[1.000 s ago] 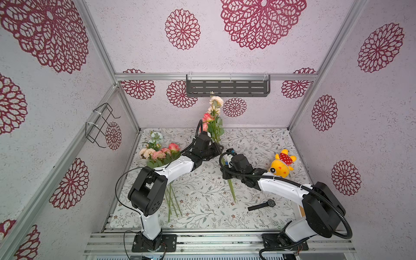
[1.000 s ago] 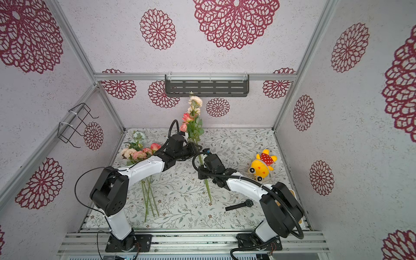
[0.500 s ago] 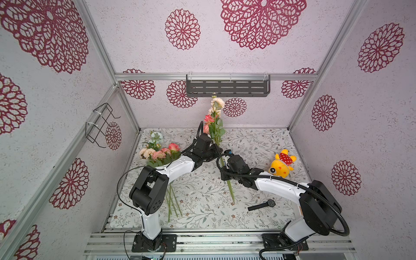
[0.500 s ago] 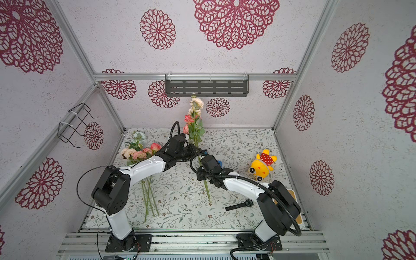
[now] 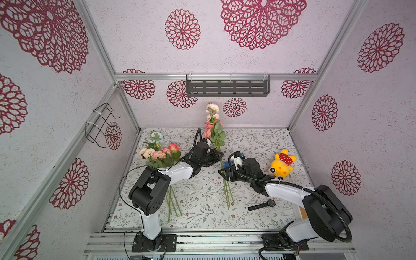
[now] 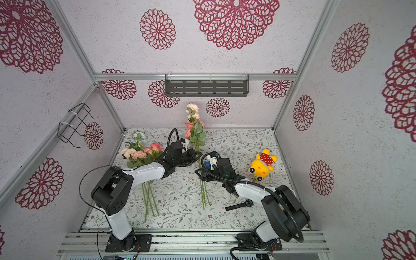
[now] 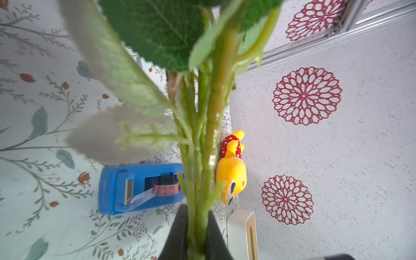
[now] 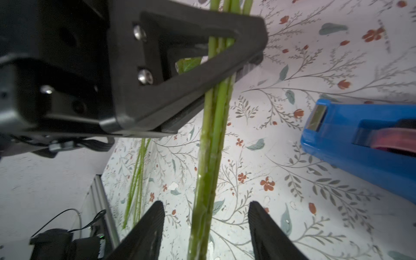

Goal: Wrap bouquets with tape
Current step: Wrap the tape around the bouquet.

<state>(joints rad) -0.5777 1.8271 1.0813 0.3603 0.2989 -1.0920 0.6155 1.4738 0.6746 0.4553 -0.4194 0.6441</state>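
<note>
A bouquet of pink and peach artificial roses (image 5: 213,132) with long thin green stems rises near the centre of the floral-patterned worktop (image 5: 202,216), blooms toward 12 o'clock and stem ends toward 6. The left gripper (image 7: 195,210) is clamped tight on the stems below the leaves. The right gripper (image 8: 206,203) sits lower on the same stems, its jaws spread either side without touching them. Just beside the stems at 3 o'clock lies the blue plastic tape dispenser (image 7: 139,189) with its reddish roll. A second rose bouquet (image 5: 160,153), with a pale blue bloom, lies at 9 o'clock. A yellow plush toy (image 5: 280,166) lies at 3 o'clock, and a black wristwatch (image 5: 262,205) at 5.
</note>
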